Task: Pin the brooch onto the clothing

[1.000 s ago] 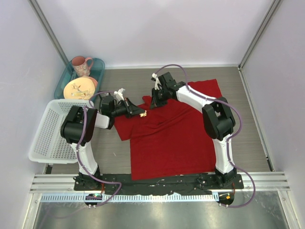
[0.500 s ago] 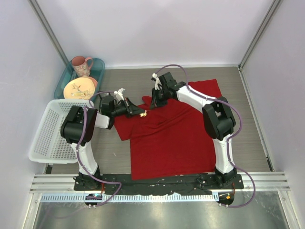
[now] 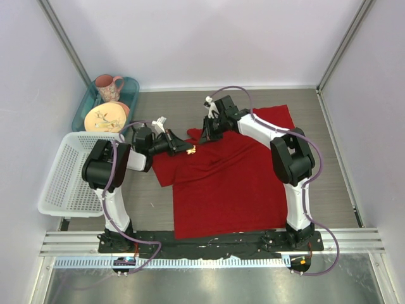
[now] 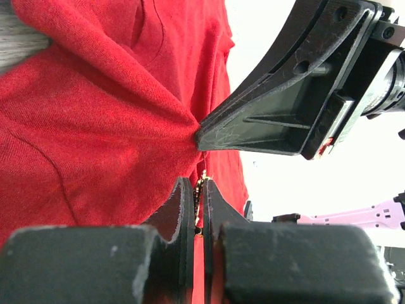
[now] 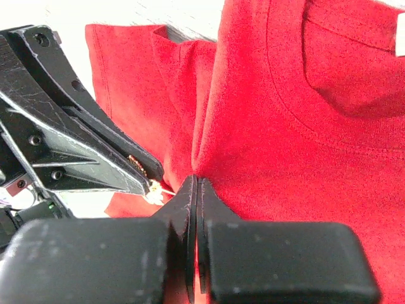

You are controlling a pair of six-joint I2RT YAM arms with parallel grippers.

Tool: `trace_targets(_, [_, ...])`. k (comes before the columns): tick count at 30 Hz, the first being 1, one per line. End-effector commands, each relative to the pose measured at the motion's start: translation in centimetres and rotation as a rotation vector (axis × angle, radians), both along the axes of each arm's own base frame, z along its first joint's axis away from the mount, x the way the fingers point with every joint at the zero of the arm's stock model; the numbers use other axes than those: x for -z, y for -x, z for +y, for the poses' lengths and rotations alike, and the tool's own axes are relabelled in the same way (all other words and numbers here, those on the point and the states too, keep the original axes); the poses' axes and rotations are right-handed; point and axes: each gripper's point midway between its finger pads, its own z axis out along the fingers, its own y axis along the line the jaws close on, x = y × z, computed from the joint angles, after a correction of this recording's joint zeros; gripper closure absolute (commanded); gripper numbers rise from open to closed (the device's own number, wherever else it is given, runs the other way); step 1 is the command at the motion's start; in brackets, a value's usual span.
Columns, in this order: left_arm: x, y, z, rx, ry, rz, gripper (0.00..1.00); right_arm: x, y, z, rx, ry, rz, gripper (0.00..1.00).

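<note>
Left gripper (image 4: pixel 198 185) clamped narrow on brooch (image 5: pixel 154 189), poised at shirt (image 3: pixel 234 183) below the collar. Right gripper (image 5: pixel 195 183) closed, pinching 1 raised fold of shirt just beside the pin. Judgement: hold fold taut, drive pin shallowly through it, small aligned moves.

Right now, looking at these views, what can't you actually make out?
The brooch shape: top view, too small, a pale speck at the left gripper tip.
Whether its pin has entered the T-shirt: left wrist view, own fingers cover it; right wrist view, the right gripper blocks the spot.
The neck label: right wrist view, cut off by the edge.
</note>
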Motion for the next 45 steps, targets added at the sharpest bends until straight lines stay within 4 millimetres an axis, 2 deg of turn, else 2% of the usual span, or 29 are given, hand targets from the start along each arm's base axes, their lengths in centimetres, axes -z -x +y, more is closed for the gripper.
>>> trace_targets(1, [-1.3, -0.3, -0.7, 0.015, 0.051, -0.065, 1.00, -4.2, -0.3, 0.6, -0.001, -0.114, -0.044, 0.99])
trace_targets(13, [-2.0, -0.1, -1.8, 0.029, 0.098, -0.082, 1.00, -3.9, -0.3, 0.5, 0.029, -0.201, 0.046, 0.99])
trace_targets(26, [-1.2, 0.1, -2.5, 0.034, 0.098, -0.067, 1.00, -4.5, 0.0, 0.7, 0.042, -0.313, 0.126, 0.99])
trace_targets(45, [-0.8, -0.4, -3.7, 0.040, 0.106, -0.063, 1.00, -4.8, 0.5, 0.5, 0.029, -0.340, 0.121, 0.99])
